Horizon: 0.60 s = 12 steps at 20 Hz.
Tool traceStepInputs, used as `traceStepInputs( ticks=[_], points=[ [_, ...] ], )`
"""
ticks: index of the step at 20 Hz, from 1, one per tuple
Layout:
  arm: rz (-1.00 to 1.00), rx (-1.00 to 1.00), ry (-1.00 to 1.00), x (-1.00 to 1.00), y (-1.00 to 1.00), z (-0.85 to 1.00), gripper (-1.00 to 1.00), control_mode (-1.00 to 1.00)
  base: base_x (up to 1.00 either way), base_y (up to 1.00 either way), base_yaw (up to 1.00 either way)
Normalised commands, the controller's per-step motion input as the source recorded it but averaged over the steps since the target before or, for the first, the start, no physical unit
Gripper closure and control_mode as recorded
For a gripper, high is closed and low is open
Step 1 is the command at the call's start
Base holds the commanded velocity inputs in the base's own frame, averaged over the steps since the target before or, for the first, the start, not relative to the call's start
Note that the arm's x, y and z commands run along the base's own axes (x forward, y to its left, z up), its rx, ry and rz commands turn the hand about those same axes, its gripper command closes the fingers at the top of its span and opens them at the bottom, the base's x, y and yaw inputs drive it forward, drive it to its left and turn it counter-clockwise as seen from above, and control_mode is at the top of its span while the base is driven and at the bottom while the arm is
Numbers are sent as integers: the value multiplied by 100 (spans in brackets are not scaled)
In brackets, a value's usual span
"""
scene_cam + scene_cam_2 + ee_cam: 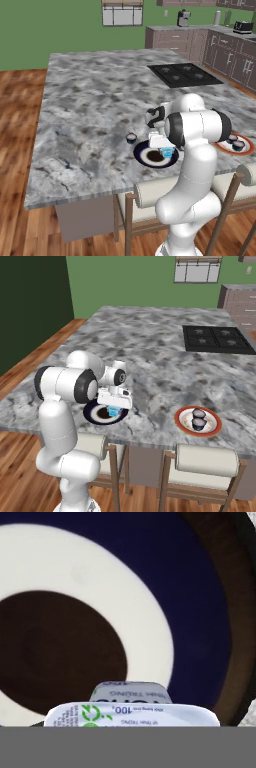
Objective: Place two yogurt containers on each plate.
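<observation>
Step in hand: the gripper (167, 151) hangs over the navy plate (142, 156), clamped on the light-blue tub (167, 152); this looks like the set-down of that plate's first yogurt.
Grip: the jaws are closed on the tub's sides; in the hand view the tub's printed lid (131, 711) sits right at the fingers, with the navy plate (200, 612) spread out beneath it.
Tub over plate: from the hand view it hangs above the white ring, toward the navy band; whether its base already touches the plate I cannot tell.
Other plate: the orange-rimmed plate (215, 428) already carries two dark cups (198, 420), so that side looks done.
Remaining cup: one dark cup (131, 138) stands on the counter (90, 100) just beside the navy plate, on its far left side, apart from it.
Next move, as I judge it: lower until the tub rests flat, open the jaws, lift straight up, then go for the loose cup.
Edges: the navy plate lies close to the counter's near edge, above the stools (152, 192); the tub is better set toward the plate's middle than its near rim.
Open room: wide bare counter lies to the left and beyond; the cooktop (185, 75) is well apart, and the orange-rimmed plate is well off to the right.
Watch: the loose cup is near enough that a sideways swing on the way out could knock it.
</observation>
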Motion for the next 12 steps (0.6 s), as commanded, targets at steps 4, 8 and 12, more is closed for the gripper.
traceStepInputs(
  ticks=[4,8,12],
  points=[
    [0,0,0,0,0,0,100,-100,0,0,0],
    [2,0,0,7,0,-18,100,-100,0,0,0],
    [0,0,0,0,0,-17,100,-100,0,0,0]
  ],
)
